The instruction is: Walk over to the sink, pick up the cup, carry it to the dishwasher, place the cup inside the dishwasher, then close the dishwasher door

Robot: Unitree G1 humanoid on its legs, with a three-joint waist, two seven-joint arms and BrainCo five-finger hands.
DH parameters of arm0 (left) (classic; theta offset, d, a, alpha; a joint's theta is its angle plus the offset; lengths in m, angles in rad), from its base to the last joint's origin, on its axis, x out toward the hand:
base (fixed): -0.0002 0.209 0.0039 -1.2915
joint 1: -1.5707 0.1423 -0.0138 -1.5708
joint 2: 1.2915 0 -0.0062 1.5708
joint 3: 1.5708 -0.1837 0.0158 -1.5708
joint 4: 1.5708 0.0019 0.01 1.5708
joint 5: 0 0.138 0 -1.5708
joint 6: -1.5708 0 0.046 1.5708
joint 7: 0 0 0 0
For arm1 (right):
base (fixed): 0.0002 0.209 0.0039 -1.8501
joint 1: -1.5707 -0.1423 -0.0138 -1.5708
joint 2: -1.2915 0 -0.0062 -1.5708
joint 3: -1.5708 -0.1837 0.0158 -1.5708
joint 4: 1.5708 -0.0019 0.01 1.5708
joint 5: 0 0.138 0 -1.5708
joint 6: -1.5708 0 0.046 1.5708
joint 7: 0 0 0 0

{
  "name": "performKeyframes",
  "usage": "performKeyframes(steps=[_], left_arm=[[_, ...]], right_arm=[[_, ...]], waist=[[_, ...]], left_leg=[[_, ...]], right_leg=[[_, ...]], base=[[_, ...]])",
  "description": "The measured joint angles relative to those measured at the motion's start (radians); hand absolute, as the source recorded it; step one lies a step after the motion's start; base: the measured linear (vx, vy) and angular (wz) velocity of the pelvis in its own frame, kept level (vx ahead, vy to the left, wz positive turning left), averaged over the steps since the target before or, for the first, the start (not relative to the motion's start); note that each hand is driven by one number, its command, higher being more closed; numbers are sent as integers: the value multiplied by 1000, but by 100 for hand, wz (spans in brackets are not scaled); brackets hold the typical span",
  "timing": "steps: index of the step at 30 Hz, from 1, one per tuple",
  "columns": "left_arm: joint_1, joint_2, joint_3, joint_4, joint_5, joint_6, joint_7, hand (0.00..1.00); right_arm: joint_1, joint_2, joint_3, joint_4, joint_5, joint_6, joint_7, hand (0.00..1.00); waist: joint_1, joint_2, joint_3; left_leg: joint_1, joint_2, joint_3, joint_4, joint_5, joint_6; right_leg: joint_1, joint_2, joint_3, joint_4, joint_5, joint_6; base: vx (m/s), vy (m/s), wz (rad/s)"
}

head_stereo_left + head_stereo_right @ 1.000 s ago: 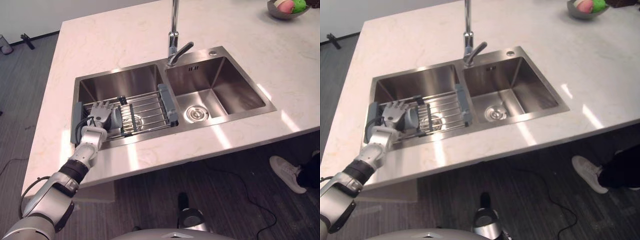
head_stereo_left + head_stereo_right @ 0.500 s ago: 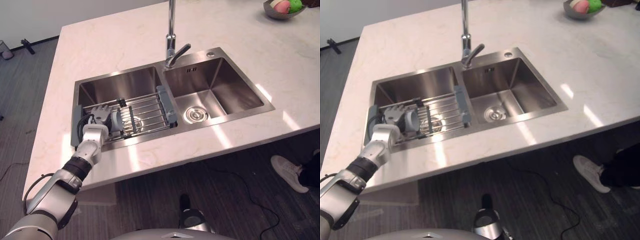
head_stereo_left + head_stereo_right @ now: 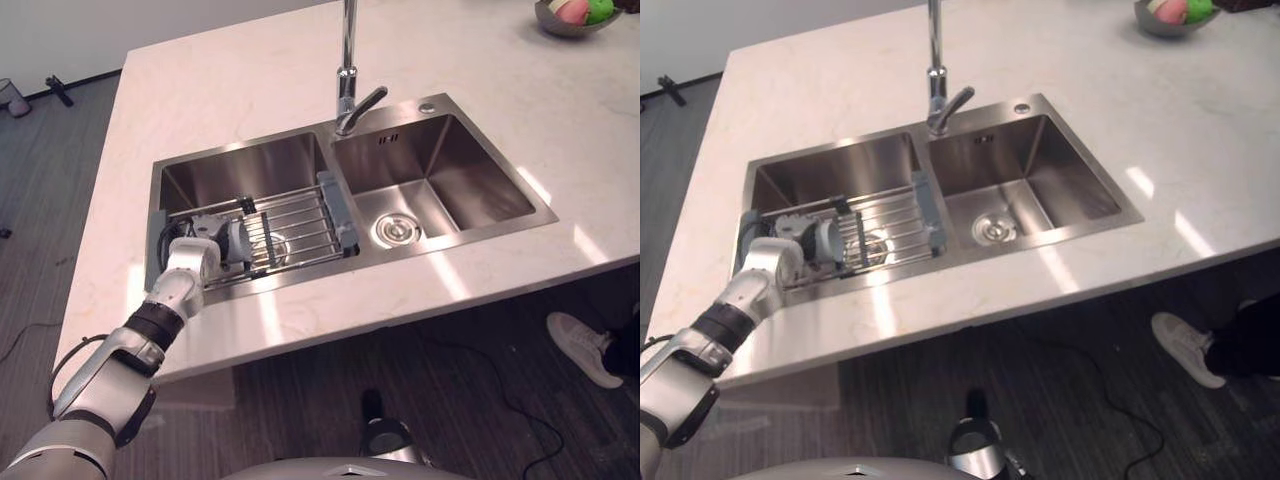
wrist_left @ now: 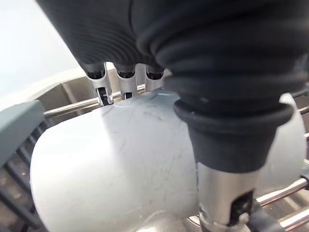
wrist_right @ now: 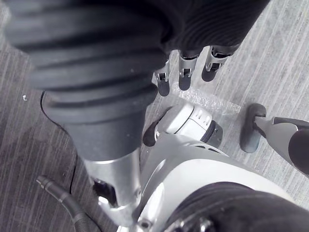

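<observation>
stainless steel double-basin sink (image 3: pixel 440 180) set into a pale marble countertop (image 3: pixel 200 110), with a tall chrome faucet (image 3: pixel 348 80) standing at the divider between the basins. a wire dish rack with grey plastic ends (image 3: pixel 300 225) spans the left basin.

the task's thing, a pale grey cylindrical cup (image 4: pixel 120 159), lies on its side on the rack at the rack's left end. i cannot tell from either head view which way its mouth faces.

the left hand (image 3: pixel 203 240) reaches in over the sink's front rim and sits right on the cup. in the left wrist view its fingers (image 4: pixel 104 92) curl over the far side of the cup's wall and the thumb (image 4: pixel 224 193) presses the near side, so the cup is clasped between them. the cup's body touches the rack's bars; i see no gap under it.

the right hand (image 5: pixel 116 174) hangs low over the dark wood-grain floor (image 5: pixel 270 63). its fingers (image 5: pixel 185 72) are loosely extended and hold nothing.

elsewhere: a grey bowl of pink and green fruit (image 3: pixel 570 15) at the counter's far right corner, well apart from the sink. a person's white shoe (image 3: pixel 580 345) on the floor to the right, beside the counter's front edge.
</observation>
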Motion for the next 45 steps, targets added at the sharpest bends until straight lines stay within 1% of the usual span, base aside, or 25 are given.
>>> performKeyframes(steps=[2,4,5,7,11,12,13,15,16,17,18,19,20,22,23,25,28,29,30,31,34,37,39,42,45], left_arm=[[-2,17,-8,-5,-29,-27,1,100],[-15,43,-36,-9,-88,-73,4,100],[-16,48,-38,-9,-105,-86,9,100],[-17,71,-51,-18,-161,-132,31,100],[-15,108,-73,-20,-266,-200,84,100],[-15,112,-75,-21,-283,-208,93,100],[-15,123,-83,-23,-344,-226,140,100],[-3,137,-90,-29,-404,-243,194,100],[8,149,-98,-30,-469,-269,250,100],[21,155,-105,-43,-550,-310,308,100],[33,153,-103,-56,-580,-332,339,100],[52,152,-92,-90,-640,-389,401,100],[58,152,-84,-98,-663,-411,414,100],[90,149,-49,-107,-718,-479,484,100],[102,147,-35,-110,-721,-493,498,100],[158,141,27,-141,-736,-548,554,100],[195,141,77,-199,-733,-593,591,100],[198,141,89,-212,-733,-597,596,100],[201,141,119,-228,-733,-604,610,100],[203,142,139,-237,-733,-605,622,100],[209,144,203,-268,-733,-607,658,100],[210,145,261,-324,-748,-614,682,100],[210,145,292,-357,-780,-621,699,100],[210,145,371,-404,-873,-642,717,100],[210,143,468,-410,-1025,-667,722,100]], right_arm=[[0,0,0,0,0,-2,0,0],[0,0,2,0,0,-11,1,0],[0,0,2,-1,0,-15,2,0],[0,0,10,-1,0,-19,2,0],[0,-1,10,-1,0,-26,2,0],[0,-1,10,-1,0,-29,2,0],[0,-1,12,-1,1,-37,2,0],[0,-1,16,-1,2,-38,2,0],[0,-1,17,-1,7,-38,3,0],[-1,-1,17,-2,16,-38,5,0],[-2,0,18,-2,26,-38,7,0],[-2,4,19,-1,35,-36,19,0],[-2,4,19,-1,35,-36,21,0],[-1,5,18,0,42,-36,34,0],[-1,4,18,1,44,-36,39,0],[-1,5,15,3,50,-36,45,0],[0,6,-3,12,50,-36,53,0],[0,6,-5,14,50,-36,59,0],[0,8,-23,26,49,-36,73,0],[0,8,-29,36,48,-36,83,0],[1,8,-34,41,40,-36,87,0],[1,13,-43,40,36,-36,89,0],[1,20,-45,39,36,-36,89,0],[1,30,-62,36,31,-35,90,0],[1,36,-71,34,30,-35,91,0]], waist=[[0,0,0],[0,1,0],[0,1,1],[-1,6,4],[1,13,9],[2,14,10],[4,15,13],[8,13,18],[11,11,20],[13,13,21],[13,9,25],[15,0,35],[15,-2,37],[15,-5,41],[15,-5,41],[19,-4,41],[36,-5,41],[41,-5,41],[58,-5,41],[65,-6,40],[89,-10,38],[105,-19,34],[105,-25,31],[109,-33,26],[112,-35,19]], left_leg=[[0,0,0,0,0,0],[-1,0,0,-1,0,0],[-1,0,0,-2,0,0],[-1,-1,0,-3,-2,0],[0,-3,-1,-4,-4,1],[0,-3,-1,-4,-4,1],[0,-6,-2,-4,-4,1],[0,-8,-2,-4,-4,1],[0,-9,-2,-4,-4,2],[0,-9,-2,-4,-4,2],[-1,-9,-2,-4,-4,2],[-1,-9,-2,-4,-4,2],[-1,-9,-2,-4,-4,2],[-1,-9,-2,-4,-4,2],[-1,-9,-2,-3,-4,2],[-3,-11,-4,-1,-2,3],[-17,-22,-28,0,11,7],[-20,-24,-30,0,16,8],[-23,-27,-39,-1,20,14],[-23,-27,-50,-1,22,14],[-23,-28,-63,-3,26,18],[-27,-29,-75,-7,32,19],[-28,-28,-79,-12,38,20],[-27,-26,-79,-20,44,18],[-27,-22,-79,-21,45,17]], right_leg=[[0,0,-1,0,0,0],[0,0,-1,0,0,0],[0,-1,-1,0,0,0],[0,-1,-2,0,0,1],[0,-1,-4,0,-3,5],[0,-1,-4,0,-3,5],[-1,-2,-4,0,-3,5],[-1,-4,-5,0,-4,5],[-1,-4,-6,0,-4,5],[-1,-5,-7,0,-4,6],[-2,-5,-7,0,-4,6],[-2,-5,-8,0,-4,6],[-2,-6,-9,0,-4,6],[-3,-8,-9,0,-4,6],[-3,-8,-9,0,-4,6],[-4,-9,-10,0,-4,6],[-1,-17,-34,0,-4,6],[-1,-20,-38,0,-4,6],[4,-23,-50,0,-3,6],[8,-23,-56,0,-3,6],[16,-25,-60,0,-1,3],[15,-26,-64,0,2,2],[15,-26,-69,0,2,1],[12,-24,-79,0,5,-2],[10,-20,-80,0,8,-5]], base=[[0,0,0],[0,0,0],[0,0,0],[0,0,0],[0,0,2],[0,0,6],[0,0,5],[0,0,2],[0,0,0],[0,0,0],[0,0,0],[0,0,0],[0,0,0],[0,0,0],[0,0,-3],[0,0,0],[-12,-1,21],[-56,-6,34],[-54,-7,26],[-53,-5,26],[-59,-2,16],[-72,-9,7],[-53,-14,6],[-17,-9,-1],[0,-2,-1]])
